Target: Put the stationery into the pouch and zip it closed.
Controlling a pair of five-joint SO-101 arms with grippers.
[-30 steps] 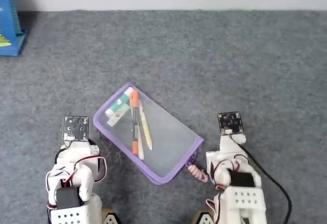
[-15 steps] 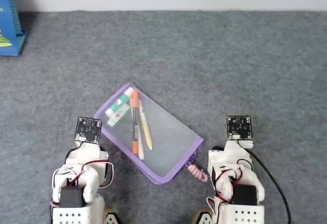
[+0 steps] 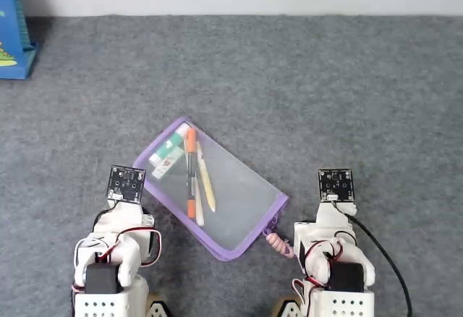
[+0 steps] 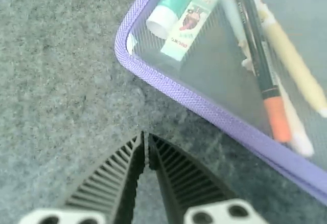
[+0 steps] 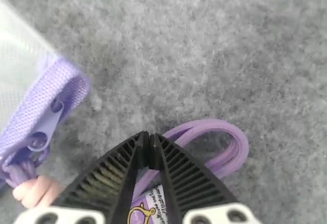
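Observation:
A clear mesh pouch with purple trim lies flat between the two arms. Inside it are an orange pen, a pale yellow pen and a teal-and-white stick. The zip slider sits at the pouch corner beside the right arm, with a pink charm and a purple loop hanging from it. My left gripper is shut and empty, just off the pouch's purple edge. Directly over the loop, my right gripper is shut, with nothing between its fingers.
Grey carpet covers the table. A blue box stands at the far left edge. The left arm and right arm sit folded close to their bases at the near edge.
Both arms have shifted slightly to the right. The pouch and its contents have not moved.

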